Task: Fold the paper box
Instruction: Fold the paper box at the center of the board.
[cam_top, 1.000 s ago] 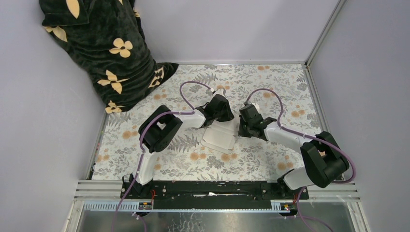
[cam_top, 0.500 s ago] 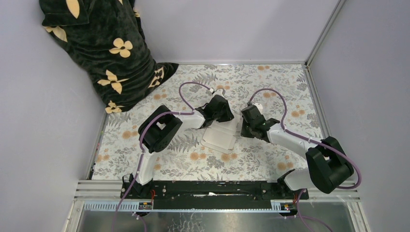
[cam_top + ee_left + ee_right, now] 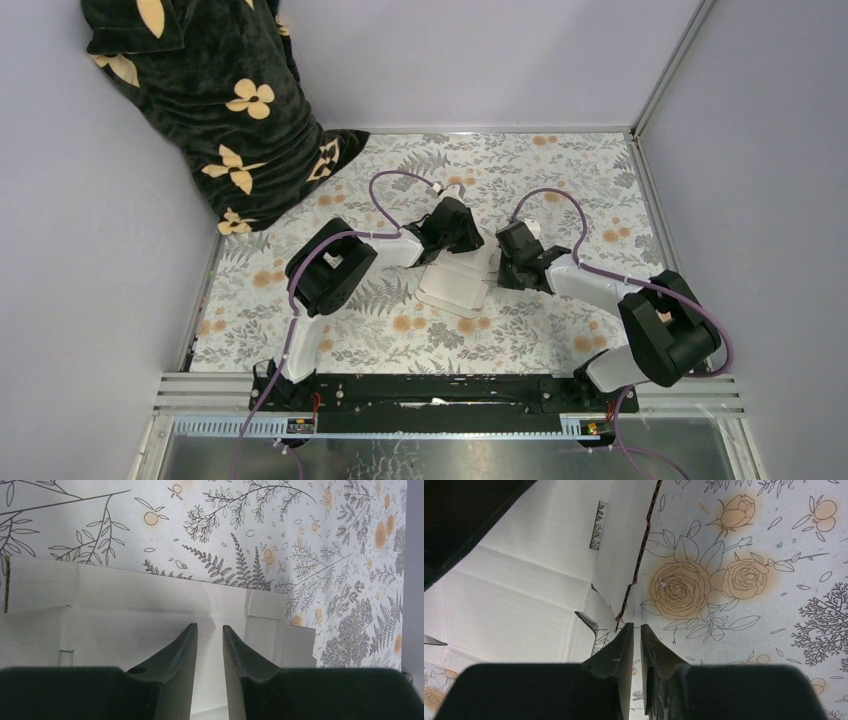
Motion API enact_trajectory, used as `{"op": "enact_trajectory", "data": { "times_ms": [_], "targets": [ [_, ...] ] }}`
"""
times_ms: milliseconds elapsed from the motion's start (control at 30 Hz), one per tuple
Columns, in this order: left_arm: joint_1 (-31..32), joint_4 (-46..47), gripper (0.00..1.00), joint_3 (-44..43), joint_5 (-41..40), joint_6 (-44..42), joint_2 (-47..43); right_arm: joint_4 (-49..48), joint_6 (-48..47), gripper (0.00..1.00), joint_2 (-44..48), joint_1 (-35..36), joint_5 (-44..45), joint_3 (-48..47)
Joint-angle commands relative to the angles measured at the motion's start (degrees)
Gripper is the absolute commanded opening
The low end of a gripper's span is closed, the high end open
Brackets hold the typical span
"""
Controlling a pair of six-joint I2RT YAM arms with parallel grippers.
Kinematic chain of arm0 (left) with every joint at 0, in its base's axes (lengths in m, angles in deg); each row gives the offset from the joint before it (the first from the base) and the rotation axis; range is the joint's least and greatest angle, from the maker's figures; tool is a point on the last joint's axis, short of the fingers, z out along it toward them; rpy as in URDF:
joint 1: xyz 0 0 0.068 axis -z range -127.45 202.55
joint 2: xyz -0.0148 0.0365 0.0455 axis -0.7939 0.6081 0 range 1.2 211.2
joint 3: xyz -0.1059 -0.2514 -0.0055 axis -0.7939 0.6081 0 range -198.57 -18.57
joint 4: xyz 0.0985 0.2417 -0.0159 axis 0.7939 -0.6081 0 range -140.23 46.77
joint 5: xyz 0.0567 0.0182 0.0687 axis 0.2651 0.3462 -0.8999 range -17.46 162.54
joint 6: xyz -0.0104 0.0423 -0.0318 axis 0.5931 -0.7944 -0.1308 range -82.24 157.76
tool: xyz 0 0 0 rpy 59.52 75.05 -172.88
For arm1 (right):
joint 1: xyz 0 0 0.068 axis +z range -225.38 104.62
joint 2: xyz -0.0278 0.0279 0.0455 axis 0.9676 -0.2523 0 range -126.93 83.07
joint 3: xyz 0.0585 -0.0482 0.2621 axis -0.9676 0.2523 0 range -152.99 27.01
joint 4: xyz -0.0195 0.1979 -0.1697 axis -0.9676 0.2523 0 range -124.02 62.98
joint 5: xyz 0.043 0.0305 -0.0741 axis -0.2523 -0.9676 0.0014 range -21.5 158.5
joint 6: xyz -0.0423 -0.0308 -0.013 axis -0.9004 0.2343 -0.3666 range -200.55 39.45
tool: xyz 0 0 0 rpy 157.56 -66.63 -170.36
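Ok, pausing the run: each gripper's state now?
Left gripper: slightly open over the paper box, nothing visibly held.
Right gripper: nearly closed at its edge; grip unclear.

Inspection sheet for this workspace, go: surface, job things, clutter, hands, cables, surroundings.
Surface: floral-print table, flat.
Job's things: white paper box, a creased sheet mid-table between the hands, not yet a closed box.
Clutter: dark flowered blanket heaped in the far left corner.
Hands: left hand slightly open over the box, nothing between its fingers; right hand nearly closed at the box's edge, grip unclear.
Cables: purple cables loop above each arm, off the box.
Surroundings: grey walls; metal rail along the near edge.
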Motion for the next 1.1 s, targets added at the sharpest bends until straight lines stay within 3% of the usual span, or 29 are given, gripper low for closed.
{"op": "enact_trajectory", "data": {
  "times_ms": [0,1067],
  "targets": [
    [0.2,-14.5,0.33,4.2,1.0,-1.2,4.8,-1.8,0.8,0.17,-0.9,0.5,0.9,-1.3],
    [0.1,-13.3,0.32,4.8,2.2,-1.7,5.4,0.5,0.0,0.15,-9.9,4.9,3.4,-13.8]
  ]
}}
